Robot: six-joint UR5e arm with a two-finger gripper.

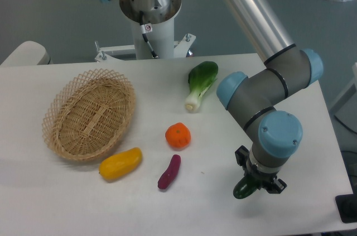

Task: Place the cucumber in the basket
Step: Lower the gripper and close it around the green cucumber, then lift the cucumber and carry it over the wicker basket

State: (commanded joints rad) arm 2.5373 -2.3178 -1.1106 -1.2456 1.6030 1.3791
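Note:
The tan wicker basket (pixel 90 114) sits at the left of the white table and is empty. My gripper (pixel 254 184) is at the front right of the table, far from the basket, pointing down. A dark green glossy end of the cucumber (pixel 244 189) sticks out between the fingers toward the lower left. The gripper is shut on it. The rest of the cucumber is hidden under the wrist. I cannot tell whether it touches the table.
A yellow vegetable (pixel 120 163) lies just in front of the basket. A purple eggplant-like vegetable (pixel 169 172) and an orange fruit (pixel 178 135) lie mid-table. A bok choy (pixel 199 83) lies at the back. The arm's base (pixel 150 18) stands behind the table.

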